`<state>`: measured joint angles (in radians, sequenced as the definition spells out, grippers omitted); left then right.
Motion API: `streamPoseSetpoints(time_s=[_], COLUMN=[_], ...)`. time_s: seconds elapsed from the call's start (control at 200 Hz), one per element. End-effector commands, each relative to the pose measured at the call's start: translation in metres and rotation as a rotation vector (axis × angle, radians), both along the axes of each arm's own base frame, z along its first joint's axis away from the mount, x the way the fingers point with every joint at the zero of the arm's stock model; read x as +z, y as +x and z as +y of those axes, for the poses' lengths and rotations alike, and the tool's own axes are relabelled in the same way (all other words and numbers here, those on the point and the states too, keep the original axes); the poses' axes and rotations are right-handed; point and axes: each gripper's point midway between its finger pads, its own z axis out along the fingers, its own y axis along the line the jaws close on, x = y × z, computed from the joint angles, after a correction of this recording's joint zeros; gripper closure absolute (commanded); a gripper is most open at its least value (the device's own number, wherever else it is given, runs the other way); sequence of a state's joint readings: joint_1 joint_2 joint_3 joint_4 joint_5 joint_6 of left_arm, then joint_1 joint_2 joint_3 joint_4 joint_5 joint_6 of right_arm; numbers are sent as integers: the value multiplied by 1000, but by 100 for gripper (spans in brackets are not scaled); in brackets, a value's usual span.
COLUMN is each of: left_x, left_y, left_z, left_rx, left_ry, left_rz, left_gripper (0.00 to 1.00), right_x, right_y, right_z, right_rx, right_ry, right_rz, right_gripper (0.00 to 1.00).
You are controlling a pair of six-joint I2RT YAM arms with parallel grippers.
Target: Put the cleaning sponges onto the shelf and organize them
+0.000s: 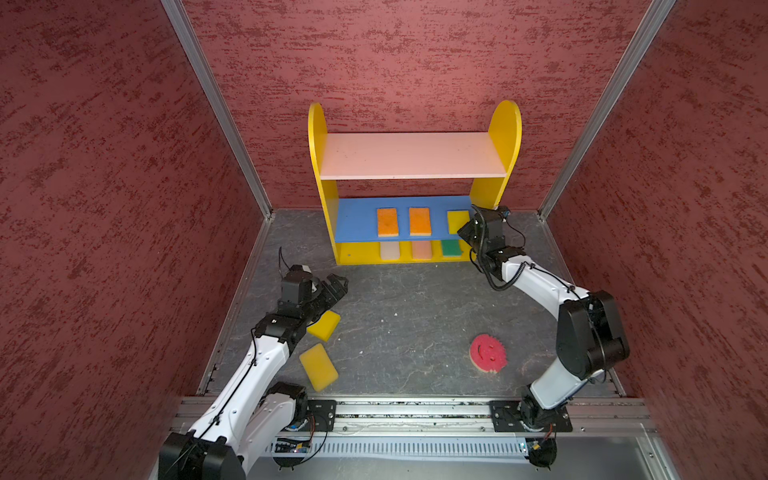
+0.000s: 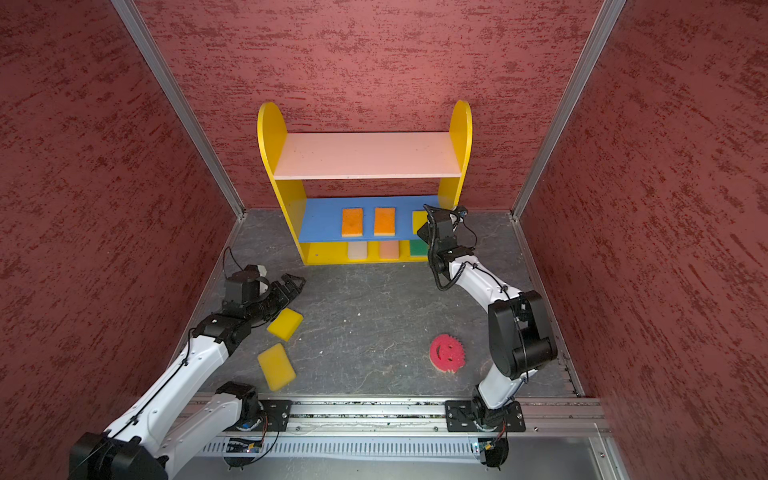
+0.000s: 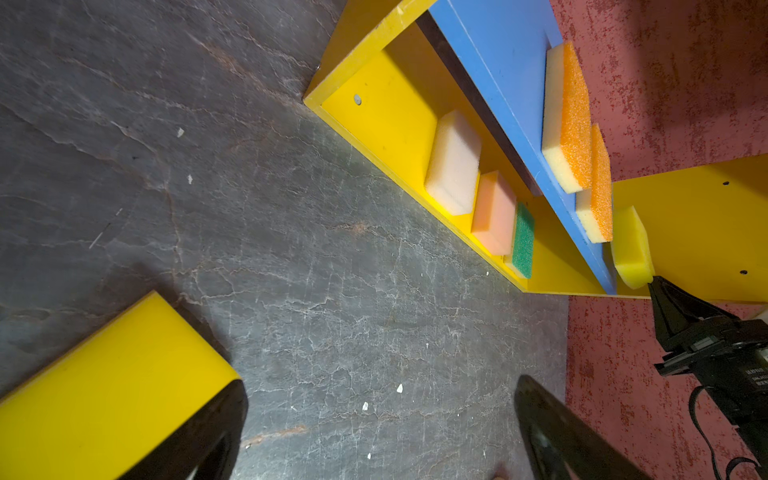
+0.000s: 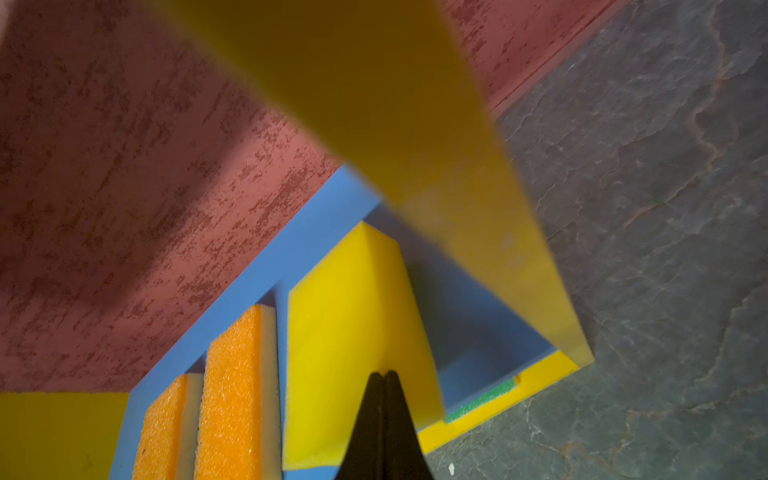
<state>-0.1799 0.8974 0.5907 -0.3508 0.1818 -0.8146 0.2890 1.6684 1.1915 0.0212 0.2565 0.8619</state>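
Observation:
The shelf [image 1: 411, 156] stands at the back wall. Its blue middle board [image 1: 357, 224] carries two orange sponges [image 1: 387, 222] [image 1: 419, 221] and a yellow sponge [image 1: 456, 221]. Cream [image 1: 390, 250], peach [image 1: 422, 249] and green [image 1: 451, 248] sponges lie on the bottom board. My right gripper [image 4: 384, 374] is shut and empty, its tip against that yellow sponge's [image 4: 349, 332] front edge. Two yellow sponges [image 1: 325, 325] [image 1: 318, 367] and the pink smiley sponge [image 1: 488, 353] lie on the floor. My left gripper [image 1: 336, 286] hangs open over bare floor, beside the nearer-shelf yellow sponge [image 3: 104, 374].
Red textured walls [image 1: 124, 166] close in the left, back and right. An aluminium rail [image 1: 415, 411] with both arm bases runs along the front. The shelf's right side panel [image 4: 415, 124] stands close beside my right wrist.

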Motion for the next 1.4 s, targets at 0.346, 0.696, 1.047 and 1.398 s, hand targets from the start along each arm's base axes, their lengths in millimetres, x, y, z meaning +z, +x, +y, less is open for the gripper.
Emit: streamPoseSetpoints(time_s=[0.346, 0.696, 1.047, 1.398], left_x=[4, 5, 5, 3], left_y=[1, 1, 0, 0], left_z=[-1, -1, -1, 4], left_rx=[-8, -9, -11, 3], left_ry=[-2, -5, -1, 5], left_rz=[-20, -23, -21, -14], left_gripper=[0, 0, 0, 0], right_x=[7, 16, 17, -1], right_y=[8, -13, -6, 11], right_z=[13, 43, 42, 36], right_rx=[26, 117, 109, 105], right_ry=[40, 12, -44, -51], right_rz=[-49, -50, -44, -14], right_gripper=[100, 100, 100, 100])
